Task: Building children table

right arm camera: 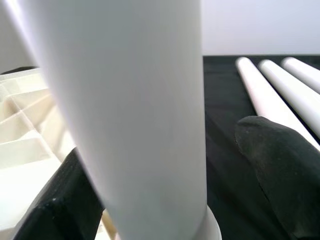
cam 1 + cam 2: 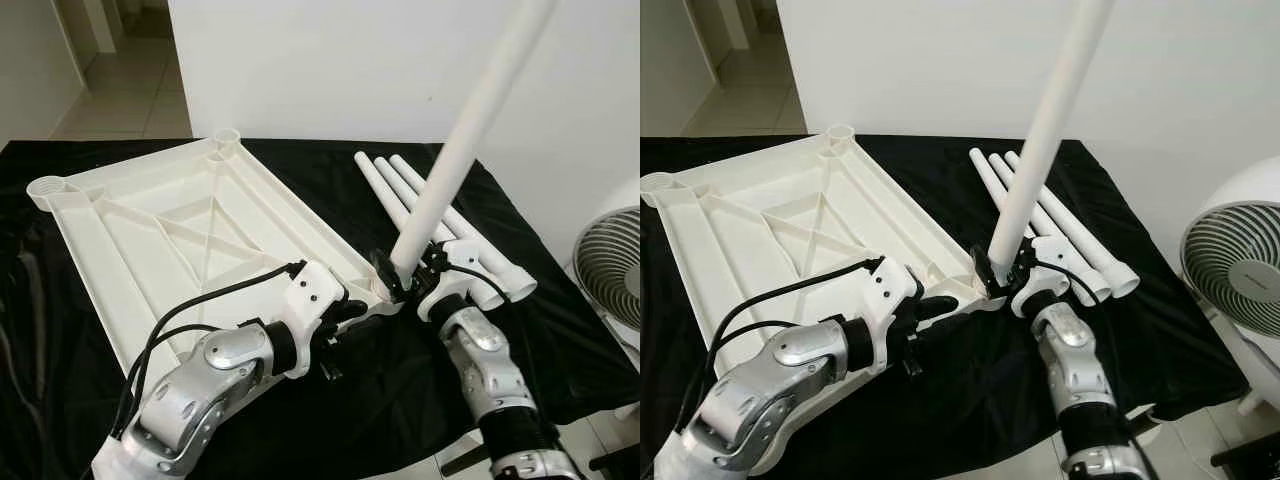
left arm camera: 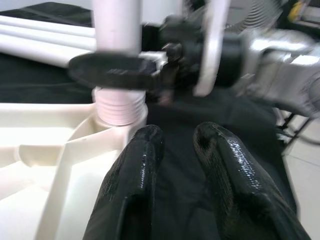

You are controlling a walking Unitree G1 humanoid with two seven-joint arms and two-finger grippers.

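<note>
At frame centre, the right gripper (image 2: 405, 283) stands open around a white leg (image 2: 455, 165), its threaded end seated in the corner socket of the upturned tabletop (image 2: 170, 225). The left gripper (image 2: 372, 312), fingers nearly closed and empty, rests by that corner. Leg-fitting seems underway; next likely needs twisting while keeping it square.

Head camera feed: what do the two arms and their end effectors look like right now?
Both arms have silver metal shells with black joints. The left arm carries looping black cables to a white wrist housing. Each end effector, left and right, has two long glossy black fingers. The right arm ends in ribbed black.
</note>
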